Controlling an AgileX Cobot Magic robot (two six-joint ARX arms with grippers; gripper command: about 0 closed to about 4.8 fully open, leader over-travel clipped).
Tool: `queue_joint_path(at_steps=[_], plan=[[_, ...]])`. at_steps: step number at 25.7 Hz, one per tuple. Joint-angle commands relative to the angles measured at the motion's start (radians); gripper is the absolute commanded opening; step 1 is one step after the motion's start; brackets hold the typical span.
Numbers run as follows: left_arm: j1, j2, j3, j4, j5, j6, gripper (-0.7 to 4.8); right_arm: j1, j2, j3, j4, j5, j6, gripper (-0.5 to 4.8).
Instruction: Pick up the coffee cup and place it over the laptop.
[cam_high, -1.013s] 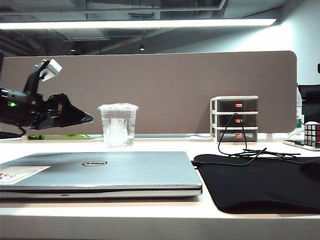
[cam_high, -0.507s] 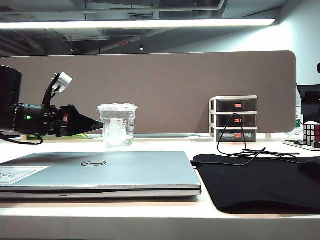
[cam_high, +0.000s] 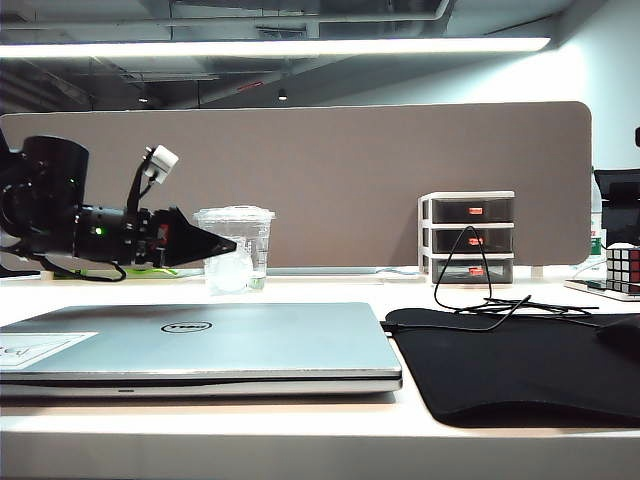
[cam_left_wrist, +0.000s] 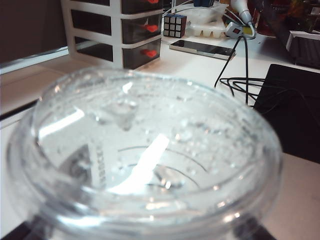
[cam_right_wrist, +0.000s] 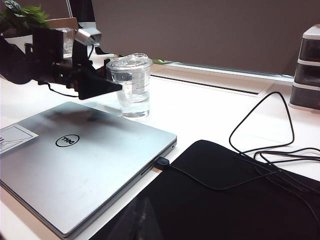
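Behind the laptop (cam_high: 200, 340), on the surface (cam_high: 330, 292), stands the coffee cup (cam_high: 236, 248), upright and lidded. The left tool (cam_high: 222, 244), jaws spread wide, is level at the cup's near side. The right tool is barely in sight. A clumsy squeeze could crush or topple the cup.

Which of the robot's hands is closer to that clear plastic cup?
Left. The left hand is at the clear plastic cup, open. The right hand is only in its own wrist view.
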Motion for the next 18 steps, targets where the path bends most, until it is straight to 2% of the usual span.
queue_joint_path(at_steps=[1, 15, 16, 18], plan=[[-0.012, 0.032, 0.034, -0.001, 0.011, 0.002, 4.79, 0.0, 0.0, -0.005, 0.014, 0.0, 0.003, -0.06], [-0.035, 0.054, 0.077, 0.021, -0.032, 0.003, 4.79, 0.0, 0.0, -0.005, 0.014, 0.0, 0.003, -0.06], [-0.035, 0.054, 0.077, 0.021, -0.034, 0.003, 4.18, 0.0, 0.0, -0.005, 0.014, 0.0, 0.003, -0.06], [-0.035, 0.054, 0.077, 0.021, -0.034, 0.003, 3.56, 0.0, 0.0, -0.005, 0.014, 0.0, 0.003, -0.06]])
